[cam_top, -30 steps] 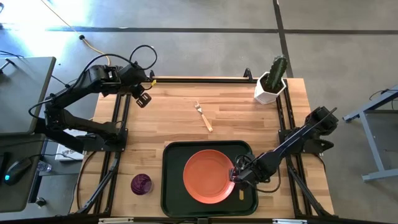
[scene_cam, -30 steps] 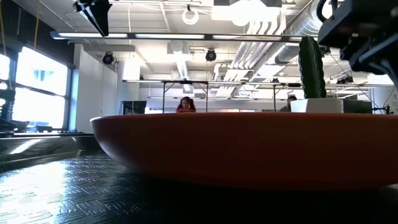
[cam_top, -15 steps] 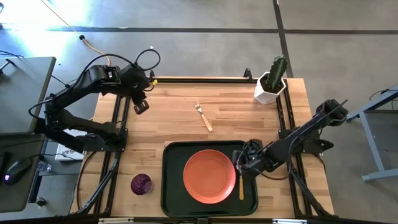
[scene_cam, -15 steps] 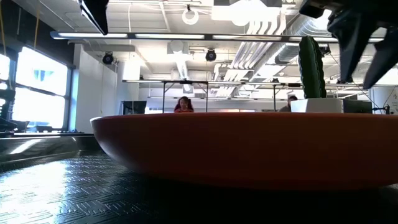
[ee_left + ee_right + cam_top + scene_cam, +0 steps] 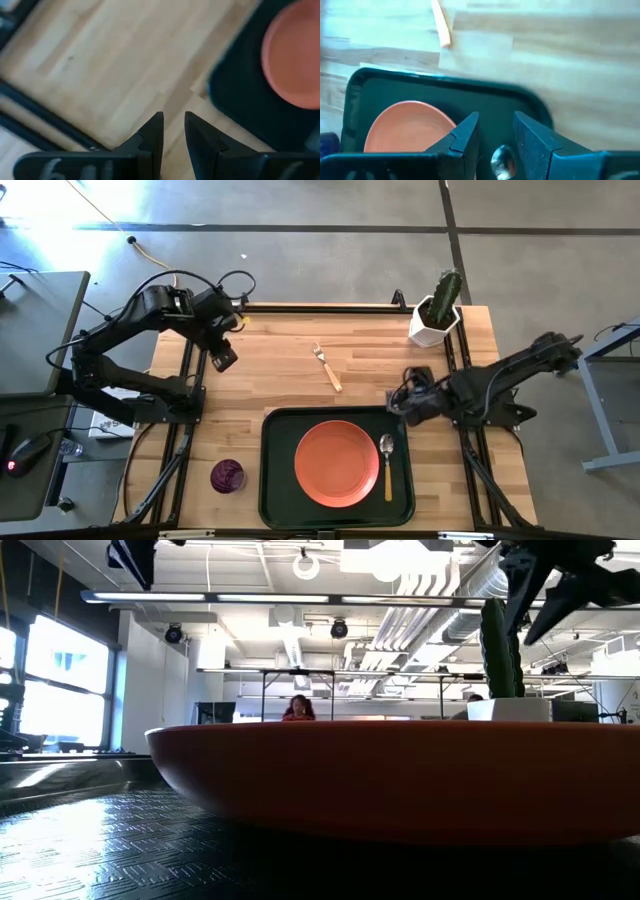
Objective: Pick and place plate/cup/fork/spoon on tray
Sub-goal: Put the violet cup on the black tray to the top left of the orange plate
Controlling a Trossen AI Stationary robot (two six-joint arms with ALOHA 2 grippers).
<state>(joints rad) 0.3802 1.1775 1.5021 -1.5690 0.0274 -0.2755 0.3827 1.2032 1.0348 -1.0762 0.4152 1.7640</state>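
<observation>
The orange-red plate [image 5: 336,464] lies in the dark green tray [image 5: 275,480]. The spoon [image 5: 387,465] lies flat in the tray to the right of the plate, its bowl toward the far edge. The fork [image 5: 328,366] lies on the wooden table beyond the tray. The purple cup [image 5: 227,475] stands on the table left of the tray. My right gripper [image 5: 402,402] is open and empty, just beyond the tray's far right corner and above the spoon's bowl [image 5: 501,157]. My left gripper [image 5: 222,358] hangs over the table's left side with a narrow gap between its fingers, empty.
A white pot with a green cactus [image 5: 436,315] stands at the far right corner. Black frame rails [image 5: 190,410] run along the table's left and right sides. Bare wood lies between the fork and the tray.
My right gripper has risen off the tray's right side and moved toward the far edge, past the tray's rim. The spoon, earlier under the gripper, now lies free in the tray beside the plate. My left gripper has moved a little toward the near edge.
</observation>
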